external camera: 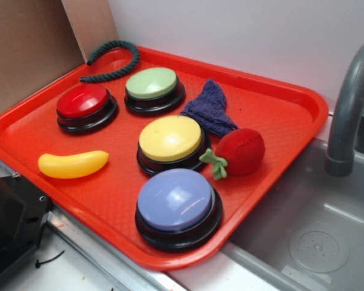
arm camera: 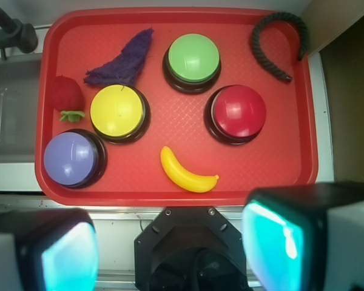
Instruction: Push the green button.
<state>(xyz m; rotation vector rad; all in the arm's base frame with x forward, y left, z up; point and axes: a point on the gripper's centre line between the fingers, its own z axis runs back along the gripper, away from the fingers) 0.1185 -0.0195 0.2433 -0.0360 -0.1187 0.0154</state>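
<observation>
Green button (external camera: 151,83) on red tray (external camera: 279,115)

Open tray floor (arm camera: 176,130) between green button (arm camera: 193,57), red button (arm camera: 238,111), yellow button (arm camera: 117,111)

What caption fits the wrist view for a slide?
Open gripper above red plastic tray holding round pale green domed button.

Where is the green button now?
The green button sits at the tray's far side in the exterior view, between the red button and purple cloth.
</observation>
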